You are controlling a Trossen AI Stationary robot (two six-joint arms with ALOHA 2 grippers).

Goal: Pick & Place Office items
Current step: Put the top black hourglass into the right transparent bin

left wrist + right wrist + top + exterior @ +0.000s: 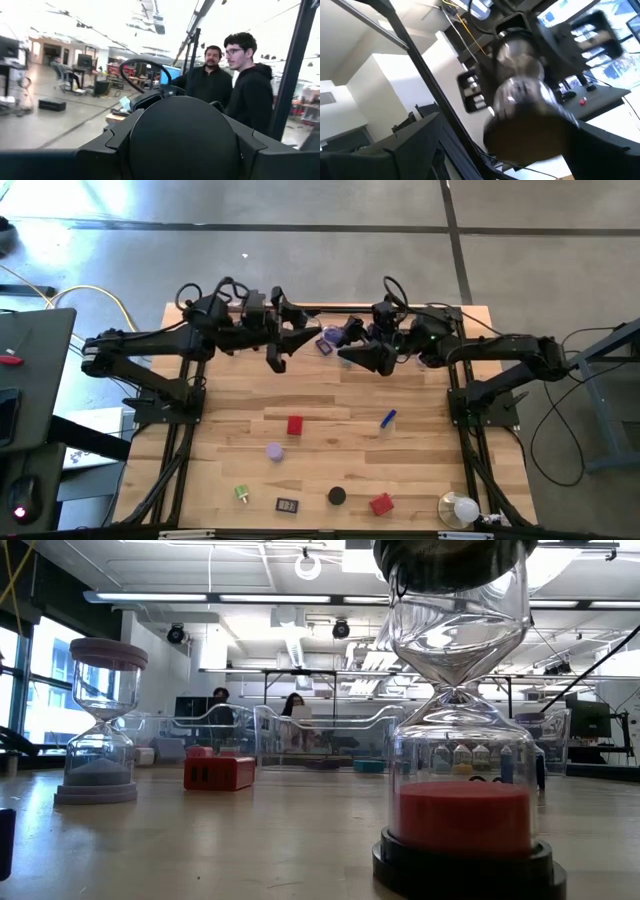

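Dial: read on the high view, centred on the light wooden slatted table [420, 460], with 12 o'clock at the far edge where both arms sit.
Left gripper [275, 360]: hangs at about 11 o'clock near the far edge, above the wood and most likely holding a piece. Its claw stands about half open.
Right gripper [352, 356]: hangs at about 12 to 1 o'clock, facing the left one. Its claw is spread wide and I make out nothing pinched in it.
Items near centre: a small red block [294, 425] lies at 9 o'clock. A short blue stick [387, 418] lies at 3 o'clock.
Items toward the near edge:
- a lavender round-capped sand timer [274, 451] at 8 o'clock
- a small green-and-yellow piece [242, 494] at 7 to 8 o'clock
- a dark rectangular clip-like piece [287, 504] at 7 o'clock
- a black round-capped sand timer with red sand [337, 496] at 6 o'clock
- a second red block [381, 504] at 5 o'clock
Not for picking: a white round bulb-like object [462, 508] sits in the corner at 4 to 5 o'clock.
Far edge: a small purple piece [327, 340] lies between the two grippers at 12 o'clock.
Step in hand: by my reading, both arms are poised and a piece is most likely in the left grip.
Next move: it likely calls for the right gripper to take the piece from the left one, in the air near the far edge. The right claw would need to come astride the piece before it pinches.
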